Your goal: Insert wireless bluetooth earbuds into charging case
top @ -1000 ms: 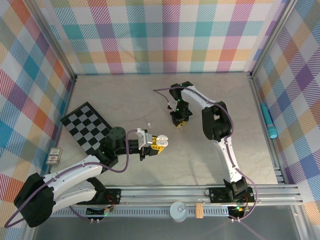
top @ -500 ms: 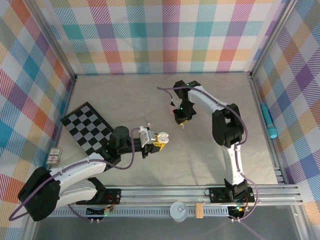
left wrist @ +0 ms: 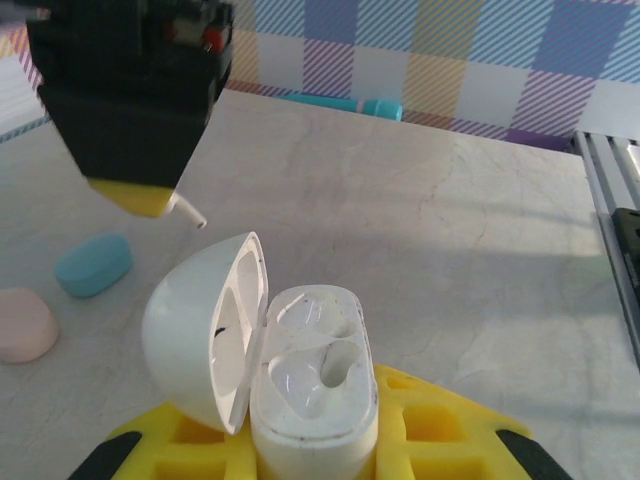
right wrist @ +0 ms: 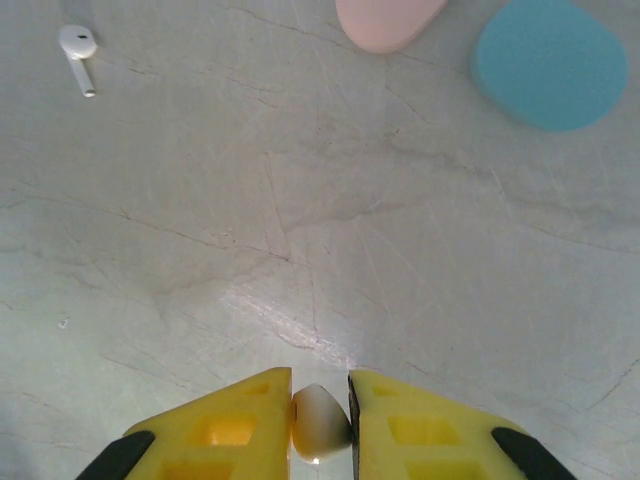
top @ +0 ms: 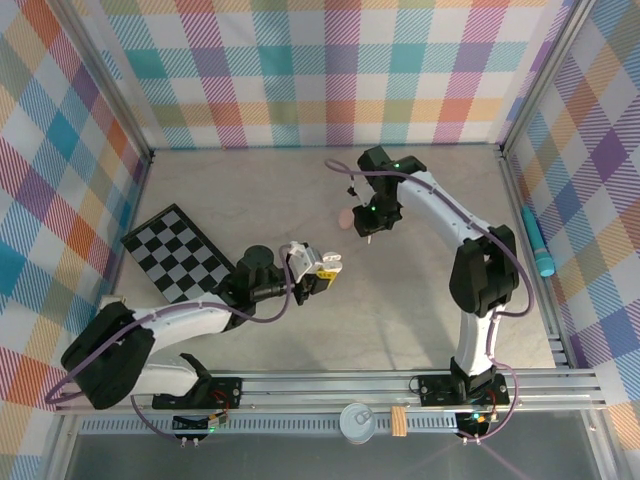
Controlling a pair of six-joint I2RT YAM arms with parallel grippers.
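Left gripper (left wrist: 315, 442) is clamped on the white case (left wrist: 312, 385), yellow fingers (left wrist: 450, 435) pressing both sides of its base. The white case is upright with its lid (left wrist: 200, 335) swung open to one side. Both sockets are bare.

Right gripper (right wrist: 320, 392) is closed on an earbud (right wrist: 320, 422), pinching the white bud between its yellow fingertips. In the left wrist view this gripper (left wrist: 140, 195) hangs above the table (left wrist: 450, 230), beyond the white case and off toward its lid side, with the earbud's stem (left wrist: 188, 213) poking out below the tips. It is apart from the white case. In the top view the right gripper (top: 370, 228) sits beyond the white case (top: 325, 266) and to its right.

A pink case (left wrist: 25, 325) and a blue case (left wrist: 93, 265) lie shut on the table past the white case's lid side, the blue one farther off than the pink one. A teal pen (left wrist: 340, 102) lies well beyond the white case, along the far wall. A checkerboard (top: 175, 250) lies flat to the left of the white case in the top view.

A second earbud (right wrist: 77, 52) lies loose on the table in the right wrist view. I cannot tell how it sits relative to the white case.
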